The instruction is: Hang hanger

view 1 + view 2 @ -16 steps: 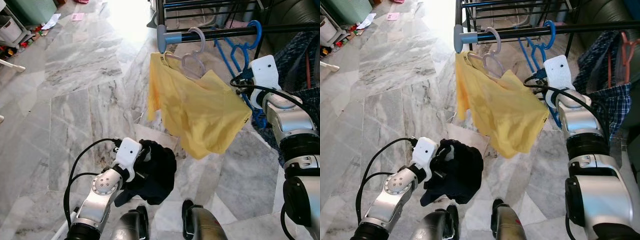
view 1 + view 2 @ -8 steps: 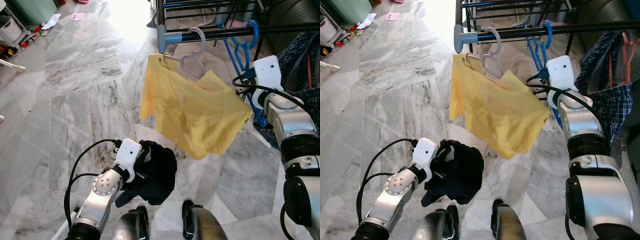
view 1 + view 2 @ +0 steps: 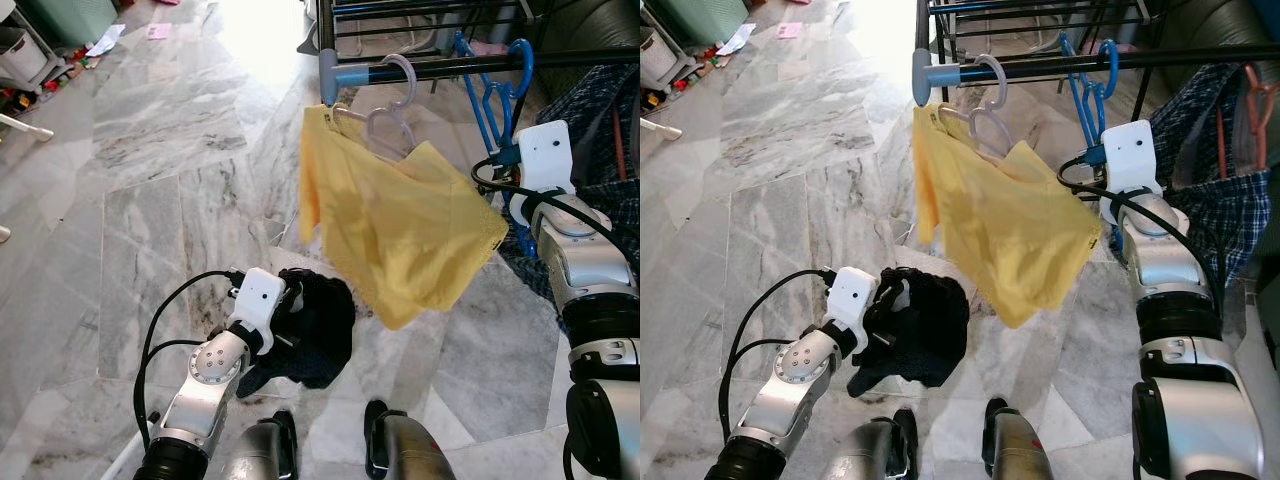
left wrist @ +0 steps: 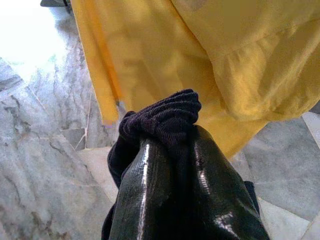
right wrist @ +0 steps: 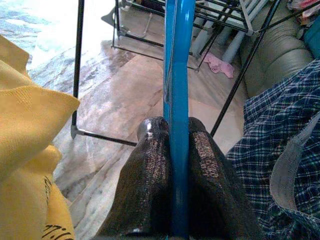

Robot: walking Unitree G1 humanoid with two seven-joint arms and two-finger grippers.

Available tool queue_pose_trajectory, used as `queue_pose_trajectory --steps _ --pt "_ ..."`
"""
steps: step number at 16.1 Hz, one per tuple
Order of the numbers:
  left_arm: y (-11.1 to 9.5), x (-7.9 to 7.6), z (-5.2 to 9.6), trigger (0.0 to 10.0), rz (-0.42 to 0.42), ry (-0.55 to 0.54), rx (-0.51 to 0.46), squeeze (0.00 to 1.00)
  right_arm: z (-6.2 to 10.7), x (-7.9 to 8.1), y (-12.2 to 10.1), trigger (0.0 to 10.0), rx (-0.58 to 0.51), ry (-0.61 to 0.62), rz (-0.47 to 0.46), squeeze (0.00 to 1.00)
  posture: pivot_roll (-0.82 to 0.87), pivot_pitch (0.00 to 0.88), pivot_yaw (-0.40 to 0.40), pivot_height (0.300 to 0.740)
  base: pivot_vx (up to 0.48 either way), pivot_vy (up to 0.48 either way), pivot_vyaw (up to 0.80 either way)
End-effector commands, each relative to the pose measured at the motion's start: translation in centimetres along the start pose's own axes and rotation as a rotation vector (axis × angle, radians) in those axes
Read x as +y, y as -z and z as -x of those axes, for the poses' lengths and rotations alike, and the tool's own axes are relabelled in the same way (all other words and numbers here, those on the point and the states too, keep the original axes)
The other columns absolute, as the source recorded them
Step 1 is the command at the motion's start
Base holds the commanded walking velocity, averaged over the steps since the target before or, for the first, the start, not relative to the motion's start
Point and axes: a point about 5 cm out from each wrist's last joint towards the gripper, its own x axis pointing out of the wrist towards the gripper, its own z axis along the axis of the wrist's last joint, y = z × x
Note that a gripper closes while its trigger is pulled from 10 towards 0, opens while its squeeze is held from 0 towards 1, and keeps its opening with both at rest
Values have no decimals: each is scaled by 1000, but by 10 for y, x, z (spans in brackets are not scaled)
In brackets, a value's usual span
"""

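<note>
My right gripper point(image 5: 170, 150), clamped on the blue hanger point(image 3: 495, 95), holds it at the black rail point(image 3: 470, 65), hook now over the bar, so it's nearly hung. Its long axis hangs roughly vertical, hook up. Left gripper point(image 4: 170, 145) pinches a dark cloth point(image 3: 315, 330) down low.

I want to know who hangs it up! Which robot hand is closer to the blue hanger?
The right. The right gripper is shut on the blue hanger, which hooks over the rail. The left gripper is low near the floor, clutching a dark cloth.
</note>
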Motion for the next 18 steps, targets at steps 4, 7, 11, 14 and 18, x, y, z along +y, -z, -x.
queue_pose_trajectory --steps 4,7,11,14,18 --pt "6 3 5 10000 -2 -15 16 0 2 0 -3 0 -29 -1 -7 0 -103 211 76 740 0 0 0" --pt "6 3 5 10000 -2 -15 16 0 2 0 -3 0 -29 -1 -7 0 -103 211 76 740 0 0 0" --pt "6 3 5 10000 -2 -15 16 0 2 0 -3 0 -29 -1 -7 0 -103 211 76 740 0 0 0" --pt "-4 10 -13 10000 -42 -175 -26 0 53 25 5 235 -259 246 -135 0 -188 171 89 740 0 0 0" --pt "-3 12 -12 10000 -44 -177 -24 0 47 18 -3 588 -276 248 -132 0 -183 171 86 740 0 0 0"
